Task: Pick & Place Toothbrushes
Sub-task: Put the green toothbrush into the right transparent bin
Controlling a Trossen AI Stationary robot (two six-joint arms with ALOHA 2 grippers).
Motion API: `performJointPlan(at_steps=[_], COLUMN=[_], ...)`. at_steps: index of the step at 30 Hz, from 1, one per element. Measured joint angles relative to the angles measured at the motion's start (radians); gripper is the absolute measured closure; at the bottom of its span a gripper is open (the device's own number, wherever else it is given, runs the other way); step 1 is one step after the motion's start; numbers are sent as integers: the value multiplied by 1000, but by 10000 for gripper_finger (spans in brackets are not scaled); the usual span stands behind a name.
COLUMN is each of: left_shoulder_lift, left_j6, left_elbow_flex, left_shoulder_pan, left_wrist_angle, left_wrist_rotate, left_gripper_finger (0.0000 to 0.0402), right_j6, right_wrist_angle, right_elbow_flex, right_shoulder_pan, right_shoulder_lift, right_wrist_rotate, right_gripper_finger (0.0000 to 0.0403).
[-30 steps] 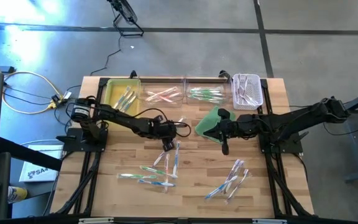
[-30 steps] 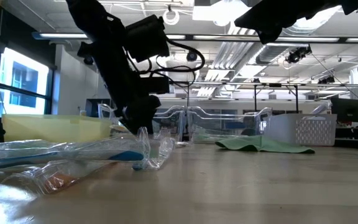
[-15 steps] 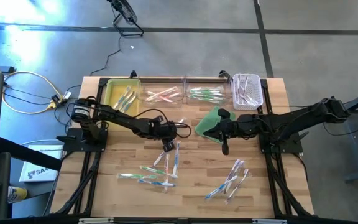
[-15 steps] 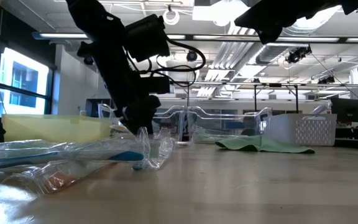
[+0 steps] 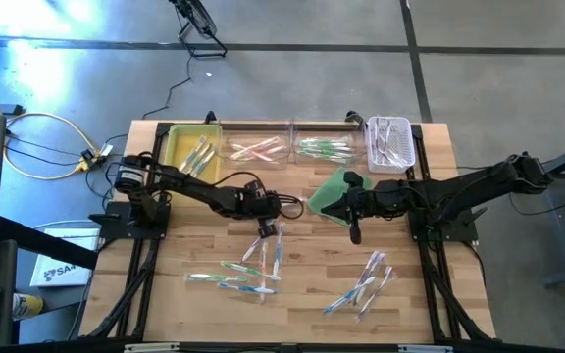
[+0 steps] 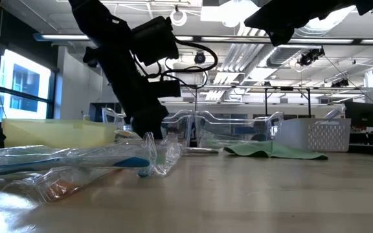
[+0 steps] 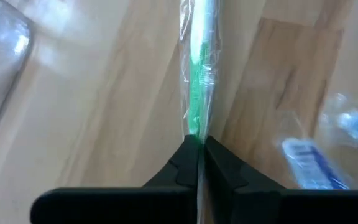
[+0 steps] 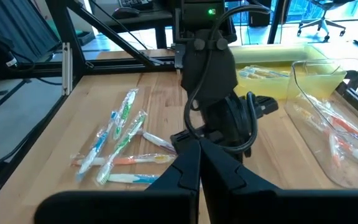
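Several wrapped toothbrushes lie in a loose heap (image 5: 251, 269) on the wooden table, and more lie at the near right (image 5: 363, 282). My left gripper (image 5: 266, 228) stands at the heap's far end, pointing down, shut on a green toothbrush (image 7: 196, 93) in a clear wrapper. A blue toothbrush (image 7: 312, 163) lies beside it. My right gripper (image 5: 355, 236) is shut on nothing and hangs over the green cloth (image 5: 333, 192). My left gripper pinches the green toothbrush between its two fingertips (image 7: 188, 155), at the wrapper's near end (image 7: 195, 132). The fingers come from above, pointing down. The toothbrush runs straight away from them along the wood; whether it is lifted, I cannot tell.
Along the far edge stand a yellow bin (image 5: 190, 149), two clear bins (image 5: 259, 149) (image 5: 324, 148) and a white basket (image 5: 390, 143), each holding toothbrushes. The green cloth lies flat in front of the clear bins. Bare wood shows between the two heaps.
My left gripper has shut on the green toothbrush at the heap's far end. The right arm has kept still.
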Motion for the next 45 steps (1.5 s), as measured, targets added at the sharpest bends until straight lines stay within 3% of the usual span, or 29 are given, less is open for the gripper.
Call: performJointPlan(at_steps=[10, 17, 28, 31, 38, 45], left_shoulder_lift=[-54, -86, -99, -100, -100, -100], left_j6=[118, 266, 599, 676, 719, 666], left_elbow_flex=[29, 117, 482, 576, 721, 809], left_shoulder_pan=[0, 13, 153, 195, 322, 383], left_wrist_angle=[-30, -57, -431, -492, -612, -771], left_wrist_rotate=[-23, -28, 7, 60, 374, 467], left_gripper_finger=[401, 401, 401, 401, 401, 401], right_j6=[-7, -11, -146, -243, -471, -824], right_wrist_angle=[20, 32, 82, 89, 122, 341], right_elbow_flex=[1, 2, 2, 1, 1, 0], right_shoulder_pan=[0, 0, 60, 111, 219, 232], right_shoulder_lift=[-16, -81, -145, -142, -68, 102], right_wrist_rotate=[0, 1, 26, 104, 484, 653], right_gripper_finger=[401, 401, 401, 401, 401, 401])
